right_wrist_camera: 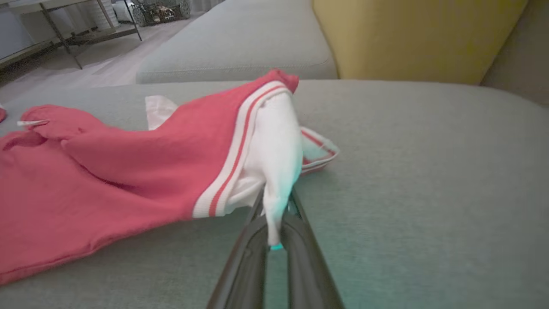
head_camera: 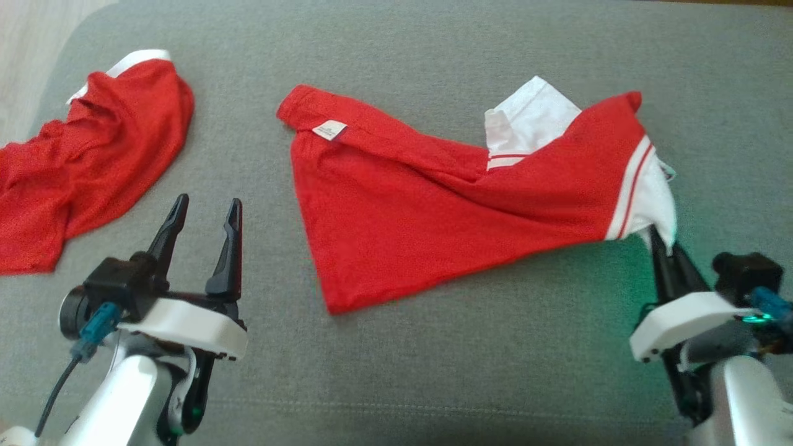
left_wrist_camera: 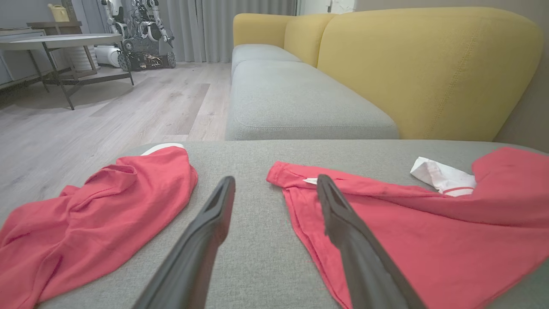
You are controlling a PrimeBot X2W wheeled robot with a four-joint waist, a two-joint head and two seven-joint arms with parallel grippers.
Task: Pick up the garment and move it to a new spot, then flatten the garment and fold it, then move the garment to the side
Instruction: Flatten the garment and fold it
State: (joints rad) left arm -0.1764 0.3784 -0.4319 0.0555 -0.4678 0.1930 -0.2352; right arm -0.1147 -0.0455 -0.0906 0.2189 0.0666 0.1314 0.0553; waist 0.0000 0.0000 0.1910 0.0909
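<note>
Right fingers (head_camera: 661, 251) clamp just the white edge of the garment (head_camera: 403, 210), which may slip out when lifted; left fingers (head_camera: 232, 217) spread, empty

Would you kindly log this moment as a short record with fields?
surface: grey sofa cushion
garment: red shirt, spread mid-cushion, right end raised
right gripper: fingers shut on the shirt's white sleeve
left gripper: open, holding nothing, over bare cushion
nearby: second red garment, crumpled at the left
</note>
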